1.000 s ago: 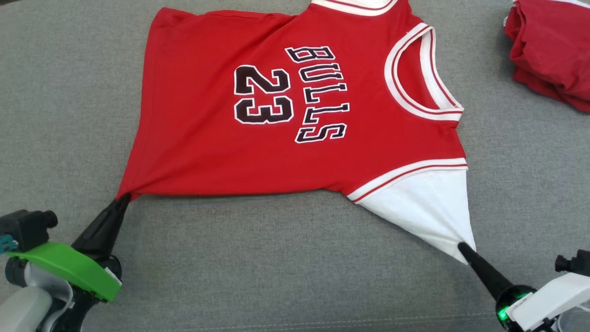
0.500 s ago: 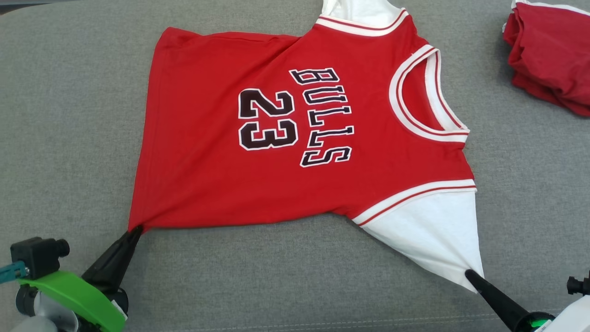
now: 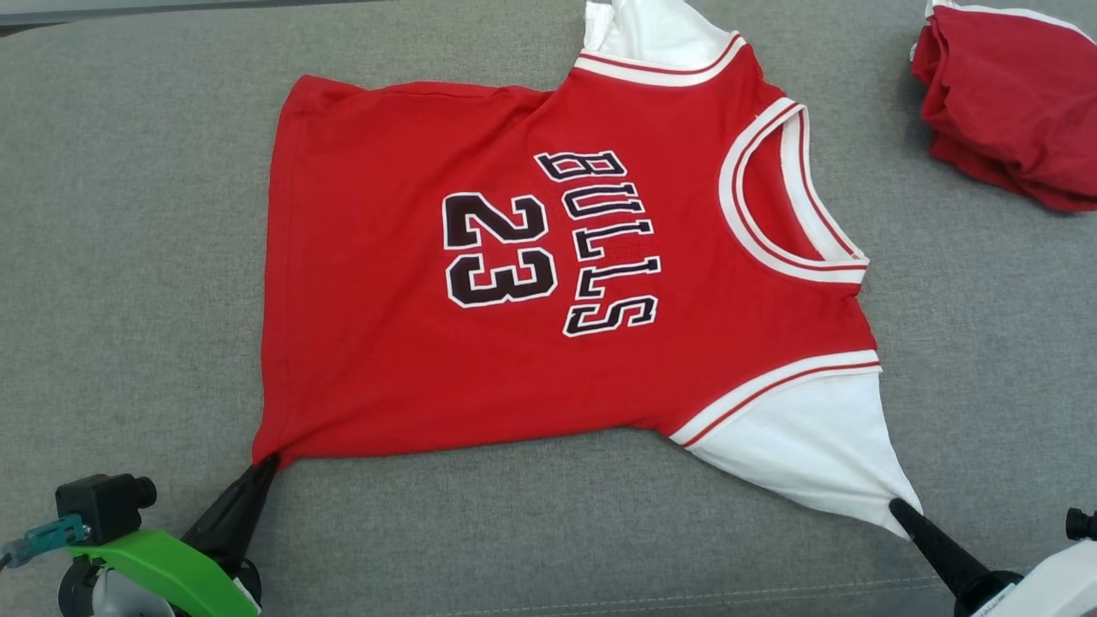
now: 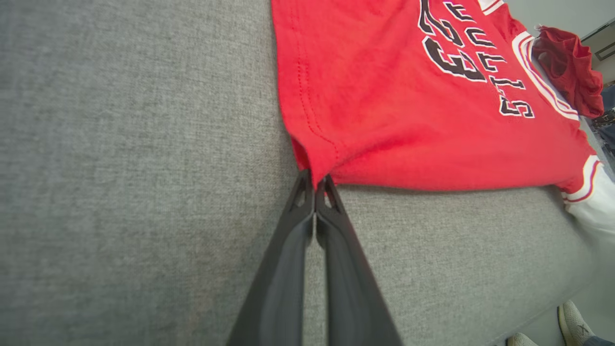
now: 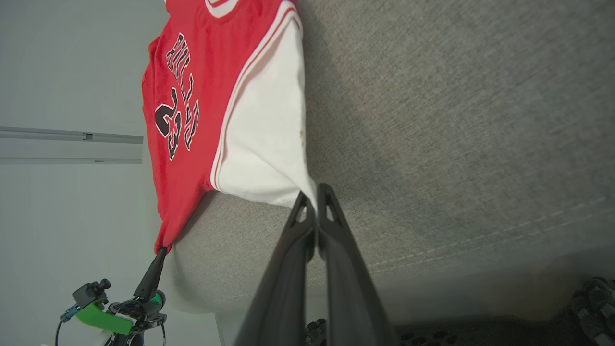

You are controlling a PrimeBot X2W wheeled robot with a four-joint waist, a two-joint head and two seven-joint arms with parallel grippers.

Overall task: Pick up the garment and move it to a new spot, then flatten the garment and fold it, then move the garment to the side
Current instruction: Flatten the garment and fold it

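Nearest the robot, the left pincer (image 3: 267,464) is clamped tight on the garment (image 3: 386,360). Its 2 dark fingers press together on the near corner of the red hem, and the left wrist view shows the stitched corner pinched right at the tips. The right pincer (image 3: 897,507) is likewise closed on the garment. It bites the tip of the near white sleeve (image 3: 806,454), which is drawn out to a point toward it. Both pincers sit low over the gray cushion (image 3: 548,531), and a stitched seam in the cushion runs nearer than the right pincer's tips.

The garment's near side edge runs from 1 grip to the other. Beyond the pincers the garment lies spread face up on the cushion, with the hem on the left pincer's side and the neckline on the right pincer's side. Farther from the tips comes the black lettering (image 3: 613,244), "BULLS" beside "23". The striped collar (image 3: 731,201) follows. At the far edge the other white sleeve (image 3: 643,30) sticks out. Well beyond the right pincer, apart from the garment, a crumpled red cloth pile (image 3: 1003,111) lies on the cushion.
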